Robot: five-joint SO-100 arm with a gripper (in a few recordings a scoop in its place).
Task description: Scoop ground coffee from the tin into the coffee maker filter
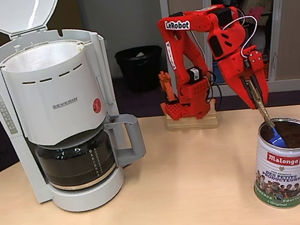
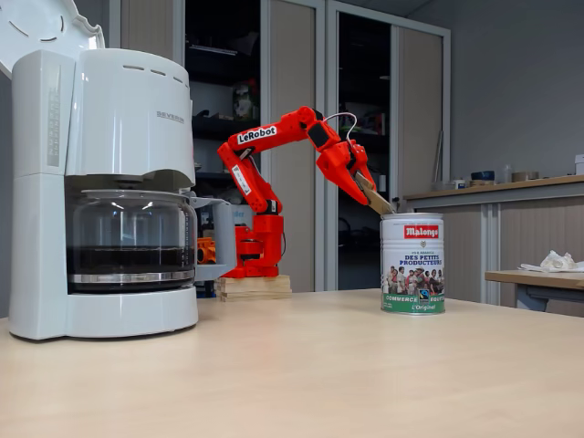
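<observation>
on your left in both fixed views stands the coffee machine (image 1: 61, 112), lid tipped up, and the coffee maker filter (image 1: 44, 56) shows as white paper lining the round basket at its top; no dark powder is visible in it from these angles, though the inside is mostly hidden. below it the glass carafe (image 2: 130, 239) sits on its plate with dark liquid low in it. moving right across the bare desk (image 1: 180, 193), the red arm's base stands at the far edge, and the arm reaches over and down to the right. your tool (image 1: 256, 91) is clamped on the wooden handle of a scoop (image 1: 276, 138), whose blue bowl is down inside the tin (image 1: 285, 170) and touching the ground coffee (image 1: 296, 136), which lies a little below the silver rim. the tin stands at the right end of the desk, well apart from the machine. you look to be in the loading step, digging for a scoopful. next you'll need to lift the scoop clear of the rim with the bowl level, then carry it left and up over the basket wall before tipping, slowly enough not to shed powder on the desk.
</observation>
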